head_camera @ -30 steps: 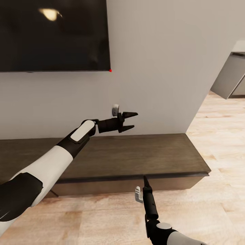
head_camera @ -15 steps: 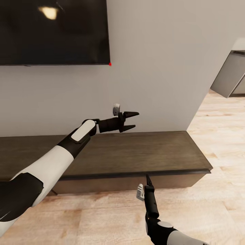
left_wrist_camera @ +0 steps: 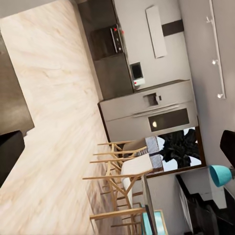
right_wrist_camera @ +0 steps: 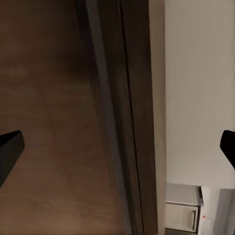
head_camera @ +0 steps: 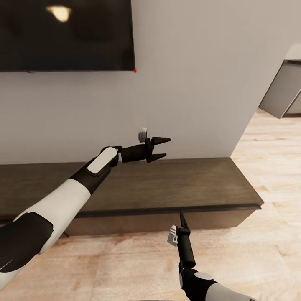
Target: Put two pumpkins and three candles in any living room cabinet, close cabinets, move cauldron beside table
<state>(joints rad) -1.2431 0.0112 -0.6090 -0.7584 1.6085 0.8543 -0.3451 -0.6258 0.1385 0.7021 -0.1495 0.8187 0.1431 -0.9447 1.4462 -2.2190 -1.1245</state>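
cabinet: the long low dark-brown unit [head_camera: 167, 184] runs along the wall from 9 to 3 o'clock in the head view. Flat handle-less front, looks fully shut, wood-grain top.

left gripper: left gripper [head_camera: 159, 149] hangs over the cabinet top around 12 o'clock, fingers apart, holding nothing.

right gripper: right gripper [head_camera: 181, 220] sits low at 6 o'clock, tips right at the cabinet's front edge. Its wrist view puts the fingertips wide apart, empty.

pumpkins/candles/cauldron: can't spot any here.

risk: my guess, with no handle, the right fingers could skid off the front seam or jam against the top lip instead of prying it open.
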